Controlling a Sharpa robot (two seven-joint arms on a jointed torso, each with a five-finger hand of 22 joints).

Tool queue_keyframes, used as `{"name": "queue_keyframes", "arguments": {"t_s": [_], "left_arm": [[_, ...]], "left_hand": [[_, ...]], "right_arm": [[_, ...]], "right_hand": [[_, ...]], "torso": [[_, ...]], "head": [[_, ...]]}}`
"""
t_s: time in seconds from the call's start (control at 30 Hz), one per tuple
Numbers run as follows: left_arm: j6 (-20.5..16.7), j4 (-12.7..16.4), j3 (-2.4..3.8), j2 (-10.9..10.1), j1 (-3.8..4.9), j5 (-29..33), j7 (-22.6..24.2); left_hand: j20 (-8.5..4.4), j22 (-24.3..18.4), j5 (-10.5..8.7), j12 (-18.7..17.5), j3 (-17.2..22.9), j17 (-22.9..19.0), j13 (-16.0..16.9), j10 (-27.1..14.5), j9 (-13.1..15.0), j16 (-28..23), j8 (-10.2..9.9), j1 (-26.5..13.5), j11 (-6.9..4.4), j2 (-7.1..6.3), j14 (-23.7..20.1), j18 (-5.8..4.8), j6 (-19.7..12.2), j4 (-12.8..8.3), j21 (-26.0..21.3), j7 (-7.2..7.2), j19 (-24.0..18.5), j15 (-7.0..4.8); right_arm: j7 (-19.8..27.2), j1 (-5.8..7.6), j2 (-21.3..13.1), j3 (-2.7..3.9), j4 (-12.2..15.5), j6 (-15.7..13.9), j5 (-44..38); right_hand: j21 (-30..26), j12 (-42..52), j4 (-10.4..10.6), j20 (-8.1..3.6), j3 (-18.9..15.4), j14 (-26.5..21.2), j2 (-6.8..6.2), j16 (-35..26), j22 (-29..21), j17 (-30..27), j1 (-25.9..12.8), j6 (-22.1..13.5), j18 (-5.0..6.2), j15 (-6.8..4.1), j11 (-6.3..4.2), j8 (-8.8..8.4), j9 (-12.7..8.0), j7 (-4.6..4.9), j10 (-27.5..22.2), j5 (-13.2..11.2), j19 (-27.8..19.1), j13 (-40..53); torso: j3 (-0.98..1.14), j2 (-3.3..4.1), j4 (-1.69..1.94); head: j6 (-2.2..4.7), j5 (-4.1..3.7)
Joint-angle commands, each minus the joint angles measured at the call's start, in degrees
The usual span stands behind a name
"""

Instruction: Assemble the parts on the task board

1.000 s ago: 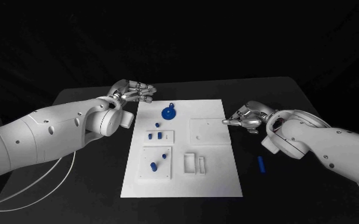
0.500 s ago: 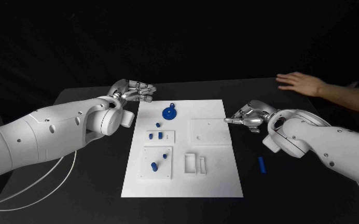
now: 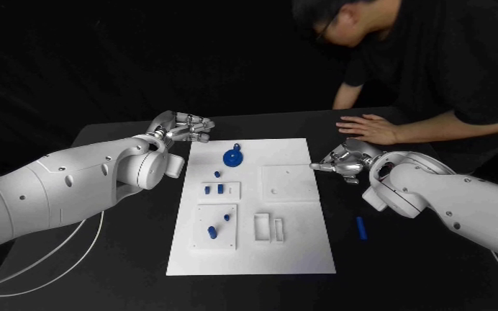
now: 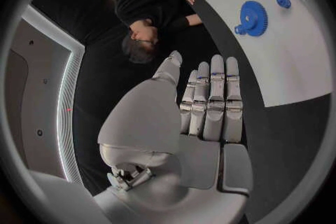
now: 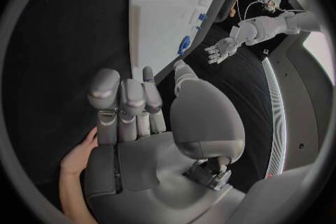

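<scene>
Black table [image 3: 124,268] carries the task board [image 3: 301,253] with blue parts [image 3: 235,157] on it — I read left hand [image 3: 185,127], fingers extended, and right hand [image 3: 345,160], fingers curled, both holding nothing, flanking the board, parked while a person's hand [image 3: 368,128] rests beyond it.

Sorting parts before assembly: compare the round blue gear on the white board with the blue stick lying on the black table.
The round blue gear is a toothed disc; the blue stick is thin and straight. The gear lies on the white task board, near its far end; the stick lies off it, on the black table beside the right arm. Both are blue, and neither is held.
</scene>
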Motion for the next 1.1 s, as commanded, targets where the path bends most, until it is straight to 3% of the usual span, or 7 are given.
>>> {"name": "queue_keyframes", "arguments": {"t_s": [0.03,0.27,0.43,1.1], "left_arm": [[0.0,0.2,0.05,0.1,0.05,0.4,0.8],[0.1,0.3,0.05,0.1,0.05,0.4,0.8],[0.1,0.4,0.05,0.1,0.05,0.4,0.8],[0.2,0.4,0.05,0.0,0.05,0.4,0.6]], "left_hand": [[0.0,-0.3,0.24,0.1,-0.3,0.1,0.0,-0.1,0.0,0.0,-0.1,0.4,0.12,0.06,0.0,-0.47,0.0,0.1,0.1,0.05,0.4,0.32],[-0.02,-0.9,0.3,0.1,-0.6,0.1,0.0,0.0,0.0,0.0,-0.1,0.5,0.11,0.12,0.1,-0.49,-0.1,0.1,0.2,0.06,0.5,0.3],[-0.02,-0.9,0.3,0.1,-0.6,0.1,0.0,0.0,0.0,0.0,-0.1,0.5,0.11,0.12,0.1,-0.49,-0.1,0.1,0.2,0.06,0.5,0.3],[-0.03,-1.4,0.38,0.1,-0.7,0.1,0.0,-0.1,0.0,0.0,-0.1,0.7,0.12,0.17,0.0,-0.51,-0.2,0.1,0.2,0.09,0.6,0.3]], "right_arm": [[0.1,-0.01,0.0,0.03,0.0,-0.3,0.1],[0.1,-0.01,0.0,0.03,0.0,-0.3,0.2],[0.0,-0.01,0.0,0.03,0.1,-0.2,0.3],[0.1,-0.01,0.0,0.03,0.2,-0.2,0.3]], "right_hand": [[0.1,-0.2,-0.4,0.03,0.0,0.2,0.33,0.1,6.1,-0.1,-0.1,-0.3,0.45,0.01,-0.09,-0.1,0.1,-0.02,0.1,0.4,3.2,-0.1],[0.0,-0.2,-0.5,0.04,0.0,0.1,0.39,0.0,6.1,-0.2,-0.2,-0.3,0.45,0.01,-0.1,-0.11,0.0,-0.03,0.1,0.5,3.2,-0.2],[0.0,-0.3,-0.6,0.03,0.0,0.2,0.43,0.0,6.1,-0.2,-0.2,-0.3,0.44,0.01,-0.1,-0.1,0.0,-0.03,0.1,0.6,3.3,-0.2],[0.0,-0.3,-0.6,0.03,0.0,0.2,0.43,0.0,6.1,-0.2,-0.2,-0.3,0.44,0.01,-0.1,-0.1,0.0,-0.03,0.1,0.6,3.3,-0.2]], "torso": [[-0.01,0.01,0.06],[-0.06,0.02,0.06],[-0.09,-0.01,0.07],[-0.05,0.02,0.03]], "head": [[0.08,-0.1],[0.04,-0.05],[0.71,0.0],[0.7,0.01]]}}
